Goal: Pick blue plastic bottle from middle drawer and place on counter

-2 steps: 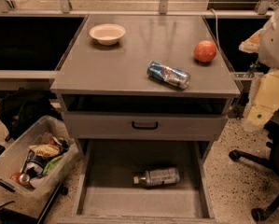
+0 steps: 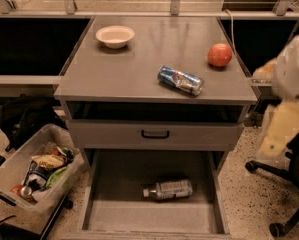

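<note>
1. Gripper status. My gripper (image 2: 280, 133) hangs in free air off the right side of the cabinet, above the counter's edge and touching nothing. Whether it is open or closed: open. It carries no load that I can make out.

2. Target location. The blue plastic bottle (image 2: 168, 189) lies to the left of my gripper and lower, well apart from it. It rests on its side on the floor of the pulled-out middle drawer (image 2: 114, 215), near the centre, cap end pointing away from my side. It touches neither side wall.

3. Handling, as judged.
- Weight: probably light, a small thin-walled plastic body.
- Stiffness: likely to flex under a hard squeeze, so moderate closing force is advised.
- Surface: smooth label, and a round body that may roll on the bare floor if nudged.
- Grasp point: across the labelled mid-body, approached from above, jaws either side of its long axis. Avoid the narrow neck.

4. Placement area. The counter (image 2: 129, 71) lies below and to the left of my gripper; bare surface shows at its front left.

5. Inventory.
- Bottles: one.
- Blue can (image 2: 180, 80), lying on the counter: one.
- Round red fruit (image 2: 220, 55): one.
- White bowl (image 2: 115, 36): one.
- Shut drawer front with black handle (image 2: 155, 133), above the open drawer: one.
- Floor bin (image 2: 11, 176) of mixed items, far left: one.
</note>
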